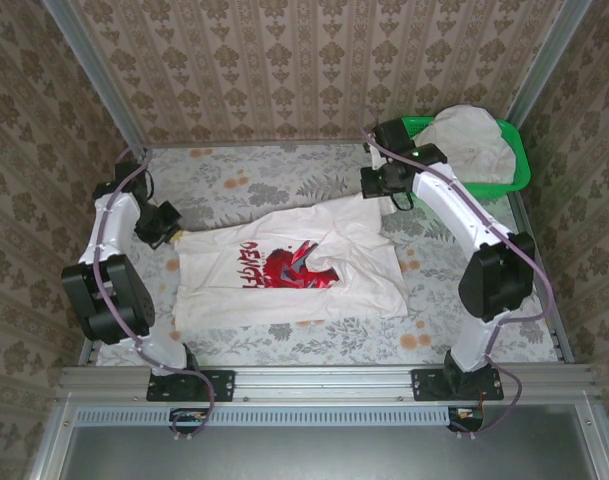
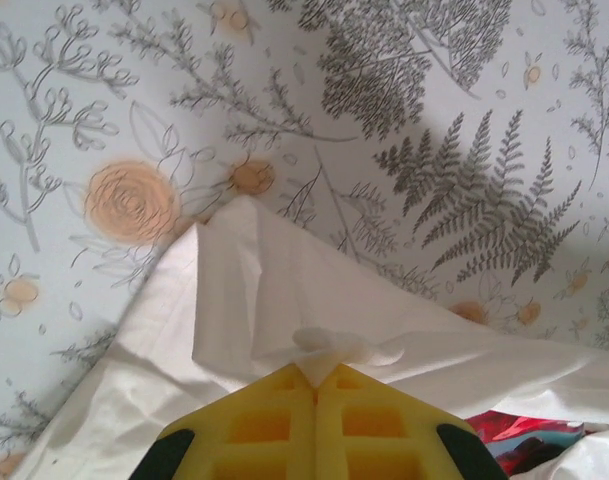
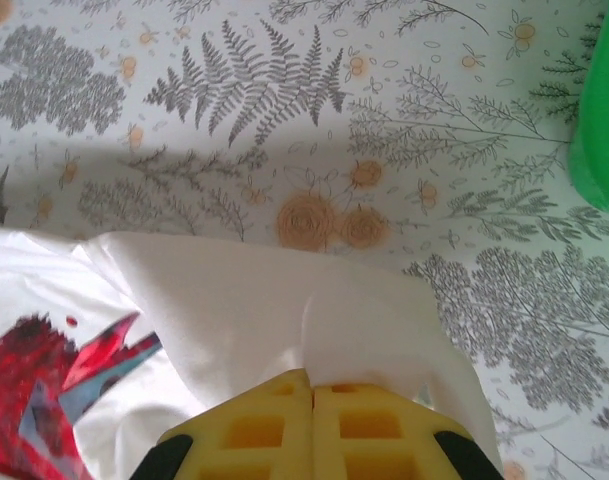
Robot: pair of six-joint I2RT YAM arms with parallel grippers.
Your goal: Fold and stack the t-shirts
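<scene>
A white t-shirt (image 1: 284, 270) with a red, black and blue graphic and red lettering lies spread on the floral table. My left gripper (image 1: 169, 232) is at its left corner, yellow fingers (image 2: 284, 420) shut on a pinch of white cloth (image 2: 334, 345). My right gripper (image 1: 376, 180) is at the shirt's far right corner, shut on a fold of the shirt (image 3: 364, 330); the red graphic (image 3: 44, 370) shows at the left. Another white t-shirt (image 1: 469, 140) lies bunched in the green basket (image 1: 519, 165).
The green basket stands at the back right corner; its wall (image 3: 604, 130) is close to my right gripper. Patterned walls enclose the table on three sides. A metal rail (image 1: 324, 382) runs along the near edge.
</scene>
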